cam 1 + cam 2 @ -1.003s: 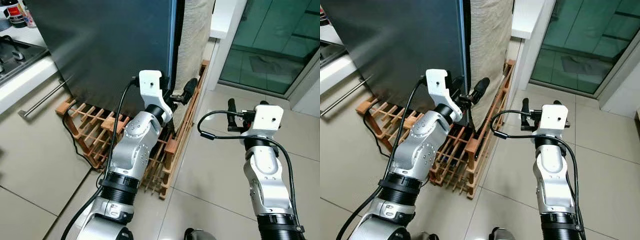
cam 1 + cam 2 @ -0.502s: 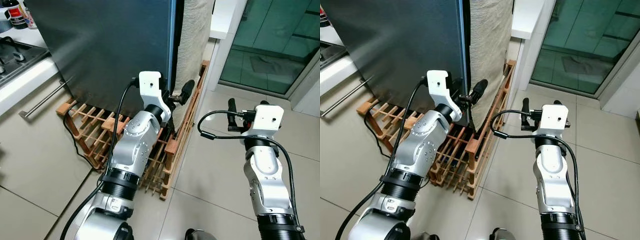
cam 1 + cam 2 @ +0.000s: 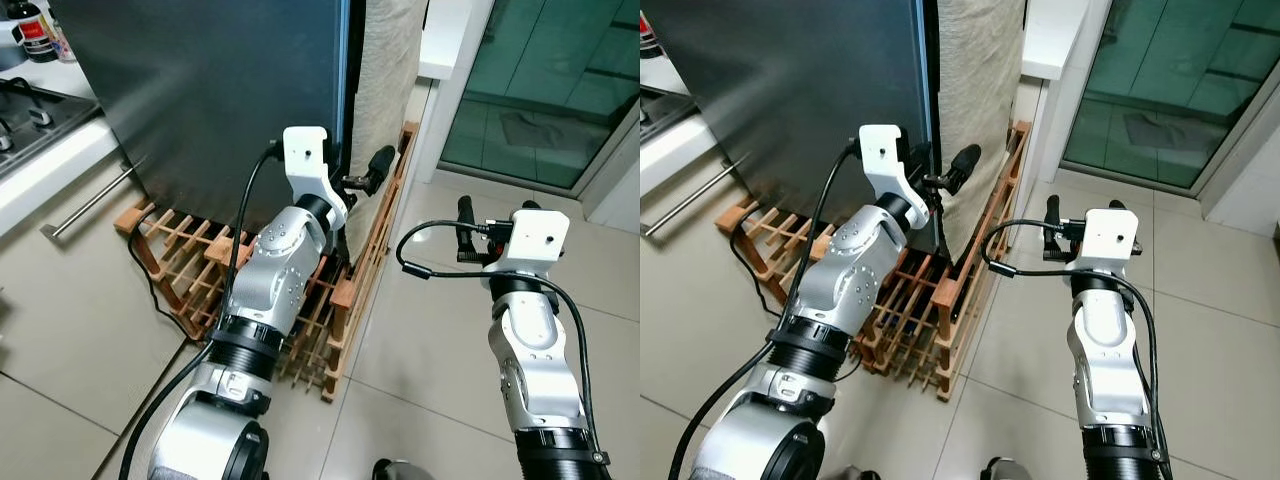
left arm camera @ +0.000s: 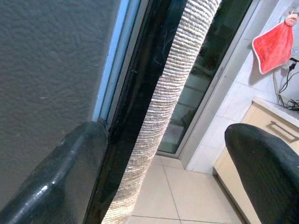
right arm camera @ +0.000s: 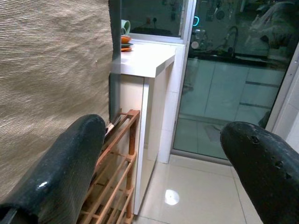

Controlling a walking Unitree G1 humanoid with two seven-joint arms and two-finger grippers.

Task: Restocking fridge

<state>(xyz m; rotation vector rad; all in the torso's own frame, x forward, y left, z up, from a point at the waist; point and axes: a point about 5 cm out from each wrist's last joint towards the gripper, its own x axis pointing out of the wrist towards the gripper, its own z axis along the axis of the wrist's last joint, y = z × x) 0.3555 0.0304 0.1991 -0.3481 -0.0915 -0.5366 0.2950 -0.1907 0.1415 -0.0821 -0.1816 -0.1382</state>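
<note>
Dark grey and faintly textured, the fridge door stands shut ahead of the robot, its right-hand edge marked by a thin blue strip and a black seal. The left end effector is at that edge with its fingers spread; in the left wrist view one finger lies against the door face beside the blue strip, the other stands well out in the open. Nothing is gripped.

Judged step: opening the door, the first stage of restocking. No groceries are to be seen. The next move calls for one finger to hook behind the door edge, then a pull outward along the door's arc.

The right end effector is held out over the floor tiles, well apart from the fridge, fingers spread and empty.

Surroundings: a woven beige covering hangs just beside the door edge, touching or nearly touching the seal. A wooden rack sits on the floor at the fridge's foot, directly under the left arm. A glass door stands to the right. A kitchen counter with a gas hob lies to the left.

Obstructions: the hanging covering crowds the gap the finger must enter, and the rack keeps the robot's feet back from the door.
</note>
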